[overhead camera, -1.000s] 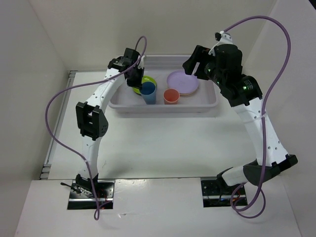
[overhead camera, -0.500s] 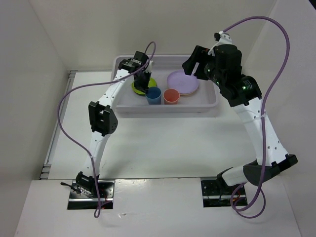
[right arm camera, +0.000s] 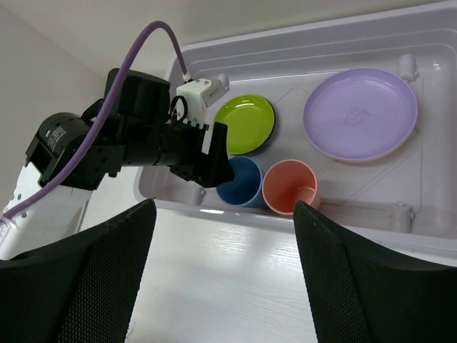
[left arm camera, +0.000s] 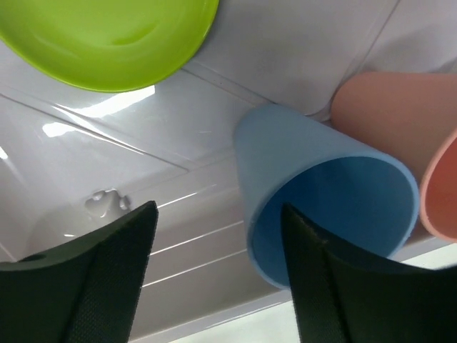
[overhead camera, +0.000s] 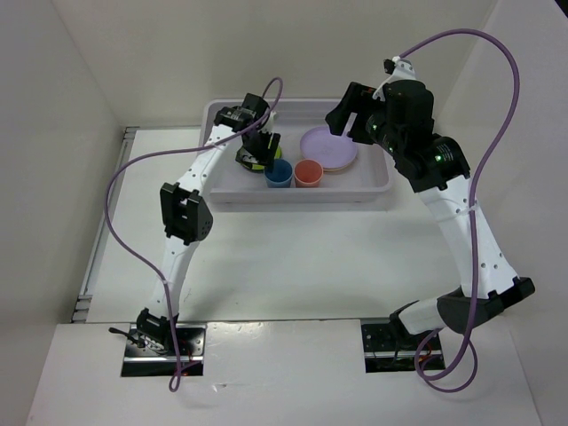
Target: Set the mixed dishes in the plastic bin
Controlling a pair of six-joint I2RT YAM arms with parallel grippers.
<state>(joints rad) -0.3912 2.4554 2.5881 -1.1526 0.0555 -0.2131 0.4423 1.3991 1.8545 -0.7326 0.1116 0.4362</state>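
White walls close in a pale desk (overhead camera: pixel 293 257), and the plastic bin (overhead camera: pixel 355 193) sits at the middle of its far edge. Inside the bin lie the lime-green plate (right arm camera: pixel 245 123) and the lavender plate (overhead camera: pixel 328 146). The blue cup (overhead camera: pixel 279 173) and the coral-pink cup (overhead camera: pixel 308 172) stand upright just beside each other, near the bin's front wall.

The left pincer (left arm camera: pixel 218 207) hangs low inside the bin beside the blue cup, fingers spread and gripping nothing. The right pincer (right arm camera: pixel 225 207) hovers above the bin's right part, also spread wide and empty.

This looks like the lining-up before grasping the blue cup. The next move calls for lowering the left arm, fingers astride the cup's rim, so neither cup tips. No orange-yellow plate or black dish shows in any view.

No brand or readable writing appears; the lavender plate carries a faint embossed mark, too small to make out.
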